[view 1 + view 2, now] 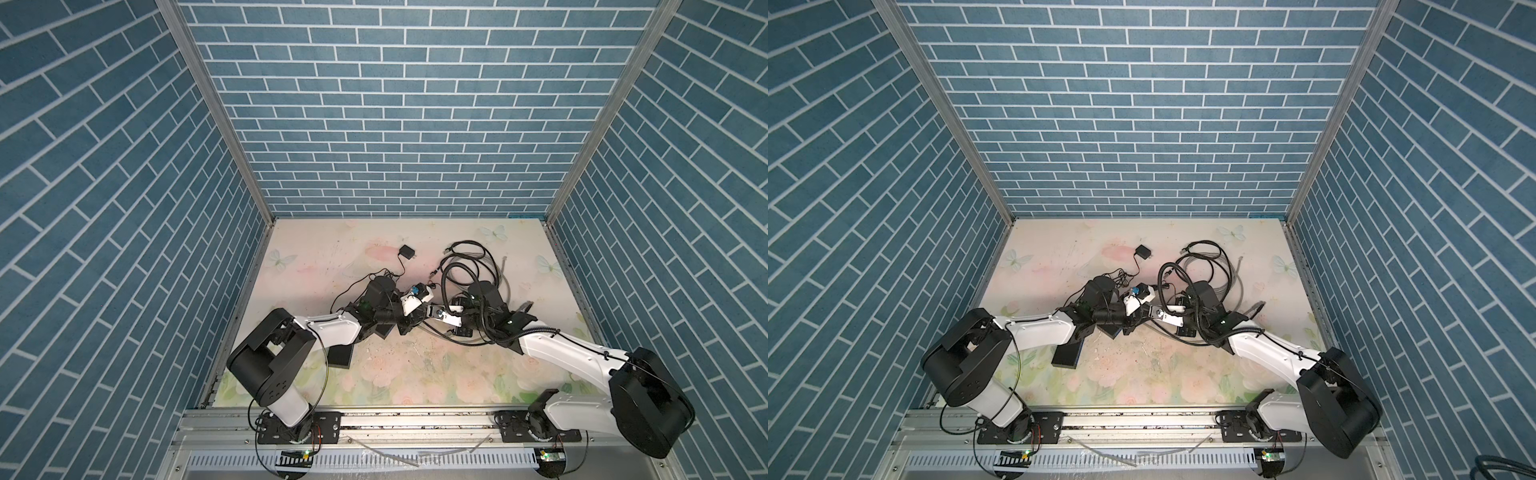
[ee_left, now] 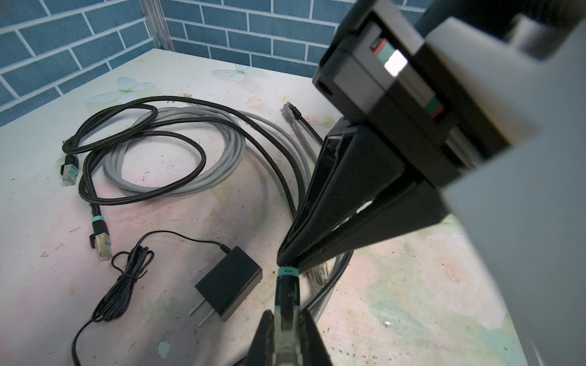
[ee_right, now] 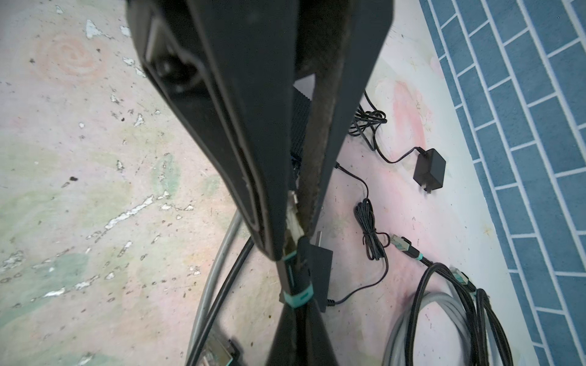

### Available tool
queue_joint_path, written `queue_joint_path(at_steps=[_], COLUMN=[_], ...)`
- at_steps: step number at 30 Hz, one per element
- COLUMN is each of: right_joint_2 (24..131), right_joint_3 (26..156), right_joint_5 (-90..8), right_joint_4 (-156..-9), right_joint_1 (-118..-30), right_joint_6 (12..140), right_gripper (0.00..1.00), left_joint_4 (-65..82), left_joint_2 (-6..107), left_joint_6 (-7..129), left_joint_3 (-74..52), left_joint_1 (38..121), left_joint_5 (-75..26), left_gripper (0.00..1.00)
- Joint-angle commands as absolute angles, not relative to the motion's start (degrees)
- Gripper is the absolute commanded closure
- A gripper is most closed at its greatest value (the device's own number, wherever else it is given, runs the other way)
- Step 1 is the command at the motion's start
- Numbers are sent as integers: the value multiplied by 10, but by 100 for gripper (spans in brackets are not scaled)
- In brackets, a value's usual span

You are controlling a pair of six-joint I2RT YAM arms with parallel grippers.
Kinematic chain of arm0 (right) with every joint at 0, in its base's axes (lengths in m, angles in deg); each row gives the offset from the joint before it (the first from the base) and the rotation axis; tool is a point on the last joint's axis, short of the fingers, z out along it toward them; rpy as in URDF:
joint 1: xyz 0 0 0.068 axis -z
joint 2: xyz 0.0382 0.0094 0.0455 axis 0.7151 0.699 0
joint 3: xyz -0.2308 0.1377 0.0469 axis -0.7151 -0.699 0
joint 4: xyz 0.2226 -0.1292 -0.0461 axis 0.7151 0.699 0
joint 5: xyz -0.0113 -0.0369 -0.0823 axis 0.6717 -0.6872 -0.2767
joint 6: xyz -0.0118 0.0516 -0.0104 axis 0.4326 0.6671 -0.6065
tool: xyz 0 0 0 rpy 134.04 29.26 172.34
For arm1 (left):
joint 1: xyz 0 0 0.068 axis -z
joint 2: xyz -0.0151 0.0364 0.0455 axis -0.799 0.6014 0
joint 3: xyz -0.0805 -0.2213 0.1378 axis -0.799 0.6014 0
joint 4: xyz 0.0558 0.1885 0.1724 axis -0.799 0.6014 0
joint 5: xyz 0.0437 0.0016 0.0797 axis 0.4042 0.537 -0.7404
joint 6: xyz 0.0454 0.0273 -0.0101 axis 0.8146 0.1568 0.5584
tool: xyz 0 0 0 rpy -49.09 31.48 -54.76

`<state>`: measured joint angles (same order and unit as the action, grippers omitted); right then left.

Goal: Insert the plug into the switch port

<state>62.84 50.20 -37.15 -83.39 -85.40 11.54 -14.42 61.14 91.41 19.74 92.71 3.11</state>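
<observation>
Clamping the plug (image 2: 285,286) from opposite ends, left claw (image 2: 287,313) and right claw (image 2: 285,262) line up along its long axis.

power adapter (image 2: 228,282) on floral table (image 2: 47,301) | grey cable (image 2: 111,168) coiled nearby | blue brick wall (image 2: 79,47)

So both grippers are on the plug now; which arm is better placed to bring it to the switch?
Probably the left. The left gripper and the right gripper are both closed on the plug, but the switch lies partly under the left arm, away from the right one.
</observation>
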Motion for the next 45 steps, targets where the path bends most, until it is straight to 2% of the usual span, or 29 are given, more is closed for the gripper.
queue_joint_path(at_steps=[1,6,9,12,18,25,45], right_joint_2=[635,648,653,650,647,679,734], right_joint_3=[514,563,587,589,574,587,597], right_joint_5=[-350,-314,-263,-225,-134,-82,-58], right_joint_4=[-825,-748,-711,-708,-751,-737,-782], right_joint_1=[-858,-847,-829,-815,-774,-773,-774], right_joint_6=[125,177,193,189,197,170,157], right_gripper=[92,68,61,58,58,60,68], left_joint_4=[-181,-231,-236,-229,-271,-302,-313], left_joint_2=[617,609,603,599,591,580,578], left_joint_6=[935,968,993,1013,1034,1036,1032], left_joint_3=[206,249,262,265,289,304,303], left_joint_1=[926,926,926,925,926,926,926], left_joint_5=[28,16,16,18,40,48,72], left_gripper=[95,97,97,97,97,97,98])
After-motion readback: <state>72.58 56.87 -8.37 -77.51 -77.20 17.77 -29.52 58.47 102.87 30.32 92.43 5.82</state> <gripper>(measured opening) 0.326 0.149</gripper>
